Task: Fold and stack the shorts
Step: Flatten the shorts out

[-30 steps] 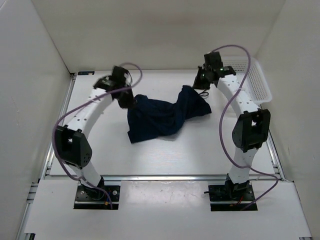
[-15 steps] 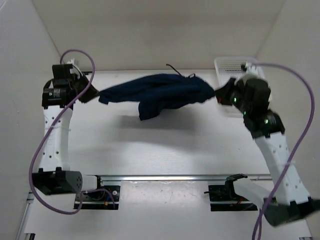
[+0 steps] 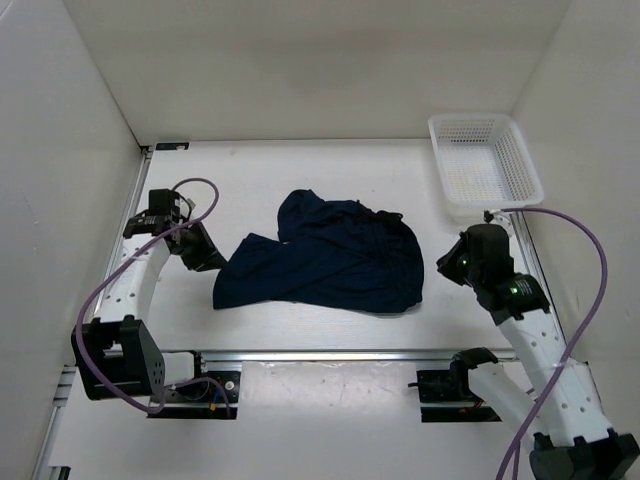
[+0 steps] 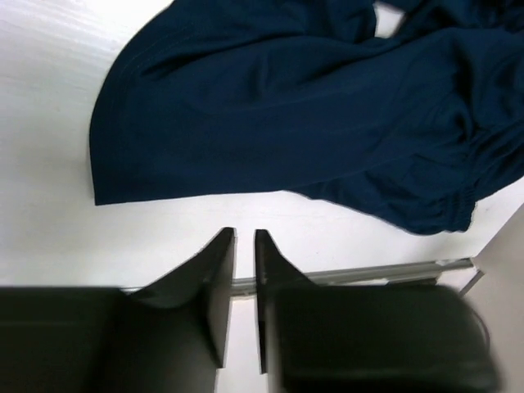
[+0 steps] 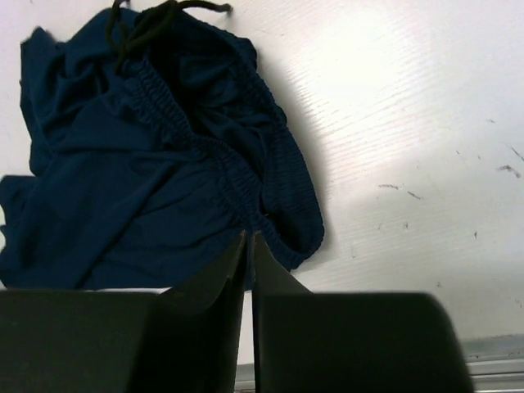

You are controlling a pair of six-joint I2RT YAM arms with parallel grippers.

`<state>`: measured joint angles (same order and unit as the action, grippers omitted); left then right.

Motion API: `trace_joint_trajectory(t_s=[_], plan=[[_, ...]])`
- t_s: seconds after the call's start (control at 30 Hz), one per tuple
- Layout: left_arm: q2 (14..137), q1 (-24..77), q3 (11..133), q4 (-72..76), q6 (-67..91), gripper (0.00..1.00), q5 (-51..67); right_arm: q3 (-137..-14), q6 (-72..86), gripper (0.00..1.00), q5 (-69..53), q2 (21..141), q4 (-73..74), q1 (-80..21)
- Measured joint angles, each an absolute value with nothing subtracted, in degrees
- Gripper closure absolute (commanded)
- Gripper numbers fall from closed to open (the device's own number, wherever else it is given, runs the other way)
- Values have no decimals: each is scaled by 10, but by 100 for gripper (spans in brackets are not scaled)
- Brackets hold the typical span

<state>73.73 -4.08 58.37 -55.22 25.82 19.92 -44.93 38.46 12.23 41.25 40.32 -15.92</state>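
The dark navy blue soft fabric shorts (image 3: 330,262) lie on the white counter (image 3: 300,180), left of the white plastic mesh basket (image 3: 478,120) and nearer the arm bases than it. They are spread out but rumpled. The gathered waistband is bunched on the side toward the basket, one wide leg runs away from it, and a dark drawstring (image 5: 164,11) trails off the waistband. No clean crease or doubled panel shows, so the task looks to be at its start: the cloth is laid out roughly, and smoothing, folding and stacking are all left. The basket holds no garment.

The left gripper (image 3: 207,260) hovers near the leg hem, on the side of the shorts far from the basket. In its wrist view its fingers (image 4: 219,270) stand a narrow slit apart with bare counter showing between them and no cloth in the gap. The right gripper (image 3: 452,266) is nearer than the basket and just beside the waistband edge. Its fingers (image 5: 274,282) are almost together, and though their tips overlap the hem in the wrist view, they stand free of the cloth.

By count: one pair of shorts, one drawstring, one basket, two arms and two grippers.
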Motion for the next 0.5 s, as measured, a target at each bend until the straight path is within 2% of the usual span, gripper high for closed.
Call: trace_joint_trajectory(t_s=[0.07, 0.1, 0.17, 0.2, 0.23, 0.27, 0.33, 0.5], plan=[[727, -41, 585, -548, 260, 75, 196, -464, 385, 94, 105, 451, 397, -159], [723, -41, 584, -548, 262, 65, 192, -467, 384, 82, 94, 471, 395, -160], [715, -41, 573, -538, 268, 48, 188, -468, 378, 66, 66, 517, 389, -168], [714, -40, 563, -535, 275, 35, 186, -468, 370, 49, 54, 547, 387, -177], [716, -36, 553, -534, 282, 18, 183, -468, 362, 44, 46, 576, 387, -189], [722, -32, 546, -532, 290, 15, 182, -469, 353, 40, 37, 606, 387, -203], [740, -22, 533, -524, 301, 13, 181, -480, 340, 40, 29, 665, 389, -227], [809, -13, 504, -491, 326, 16, 171, -542, 308, 39, 38, 805, 377, -253]])
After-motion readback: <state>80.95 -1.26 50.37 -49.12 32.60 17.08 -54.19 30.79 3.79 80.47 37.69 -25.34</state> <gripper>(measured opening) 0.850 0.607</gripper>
